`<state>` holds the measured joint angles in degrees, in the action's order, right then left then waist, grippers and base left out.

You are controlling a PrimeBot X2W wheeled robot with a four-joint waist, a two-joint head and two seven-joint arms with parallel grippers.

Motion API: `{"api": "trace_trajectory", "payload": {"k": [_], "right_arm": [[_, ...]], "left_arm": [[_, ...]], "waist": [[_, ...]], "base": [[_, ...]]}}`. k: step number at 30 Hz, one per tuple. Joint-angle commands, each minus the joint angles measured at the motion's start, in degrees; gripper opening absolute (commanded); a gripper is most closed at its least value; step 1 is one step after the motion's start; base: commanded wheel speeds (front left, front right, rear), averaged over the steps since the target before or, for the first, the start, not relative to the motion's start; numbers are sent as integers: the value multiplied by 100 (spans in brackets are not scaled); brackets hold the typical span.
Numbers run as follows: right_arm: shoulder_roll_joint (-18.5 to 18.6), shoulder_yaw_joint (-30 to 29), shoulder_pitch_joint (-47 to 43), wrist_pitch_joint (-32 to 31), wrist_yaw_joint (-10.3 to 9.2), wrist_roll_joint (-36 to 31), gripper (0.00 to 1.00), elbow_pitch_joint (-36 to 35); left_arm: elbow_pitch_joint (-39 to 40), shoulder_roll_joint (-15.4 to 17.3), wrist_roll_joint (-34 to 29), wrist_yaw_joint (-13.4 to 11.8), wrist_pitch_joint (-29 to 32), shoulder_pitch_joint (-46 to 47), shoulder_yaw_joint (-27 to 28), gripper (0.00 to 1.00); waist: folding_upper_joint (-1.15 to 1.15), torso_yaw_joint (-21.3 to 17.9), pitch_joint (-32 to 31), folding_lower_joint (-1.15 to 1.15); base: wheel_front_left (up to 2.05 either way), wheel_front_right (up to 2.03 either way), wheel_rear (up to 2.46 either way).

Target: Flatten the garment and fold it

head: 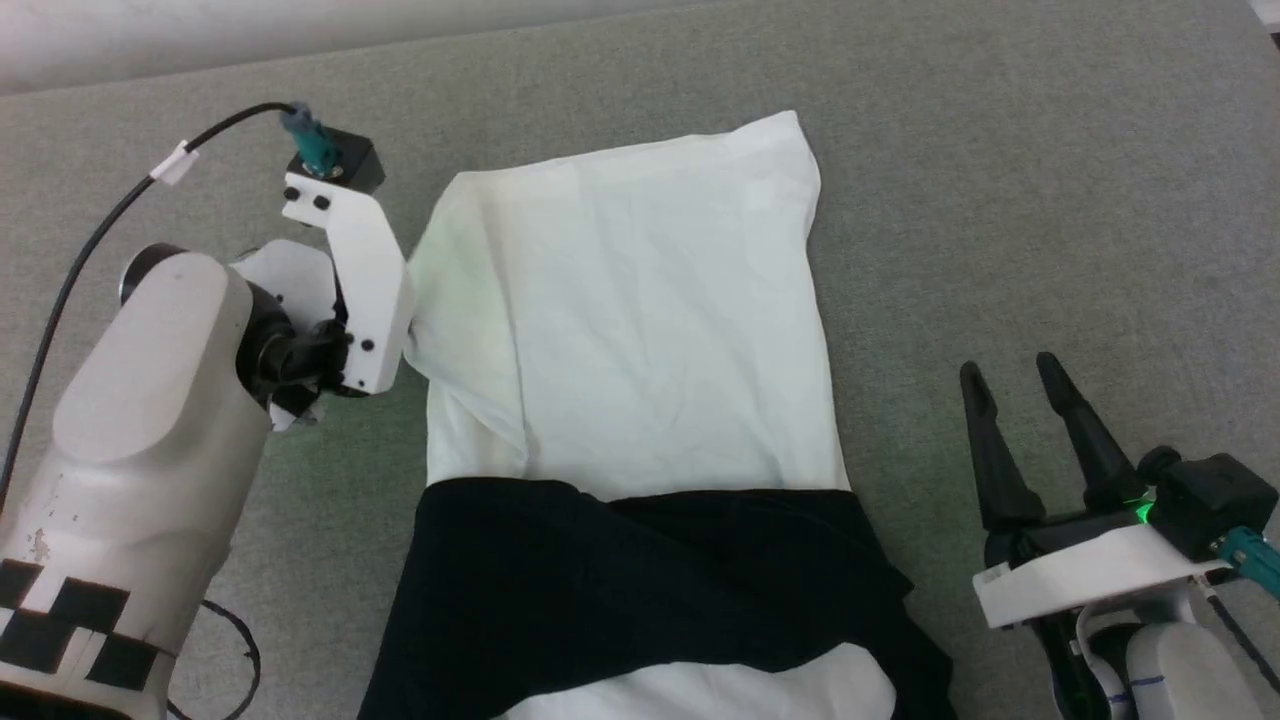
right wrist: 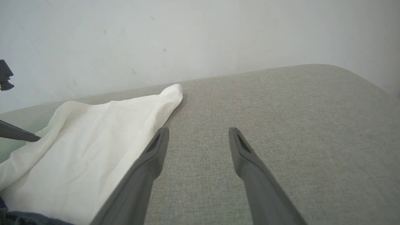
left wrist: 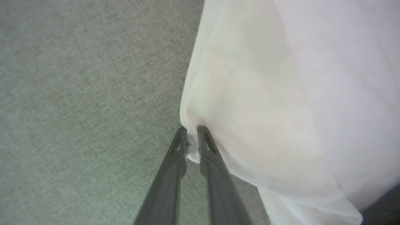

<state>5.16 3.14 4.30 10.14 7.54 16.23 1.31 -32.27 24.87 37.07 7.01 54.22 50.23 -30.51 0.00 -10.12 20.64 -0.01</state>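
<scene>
My left gripper [left wrist: 191, 129] pinches the left edge of the garment [head: 640, 330], soft, light and limp on the grey surface [head: 1000, 200]; my right gripper [head: 1010, 368] gapes empty beside it, and hem corners look the best holds.

head looks down; low wrist views share the garment [head: 640, 320].

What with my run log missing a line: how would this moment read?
left gripper: shut on garment edge | right gripper: open, clear of garment | garment: on grey surface
</scene>
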Motion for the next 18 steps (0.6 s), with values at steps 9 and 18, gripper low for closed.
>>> {"api": "trace_trajectory", "payload": {"k": [9, 18], "right_arm": [[341, -123, 208, -188, -5, -53, 100, 0], [1593, 445, 1148, -2064, -5, 734, 100, -109]], "left_arm": [[115, 238, -420, -111, -1155, -89, -6, 0], [437, 295, -909, -165, -2218, 131, -132, 0]], "waist": [[0, 306, -411, 1], [0, 745, -526, 1]], "base": [[0, 0, 0], [0, 0, 0]]}}
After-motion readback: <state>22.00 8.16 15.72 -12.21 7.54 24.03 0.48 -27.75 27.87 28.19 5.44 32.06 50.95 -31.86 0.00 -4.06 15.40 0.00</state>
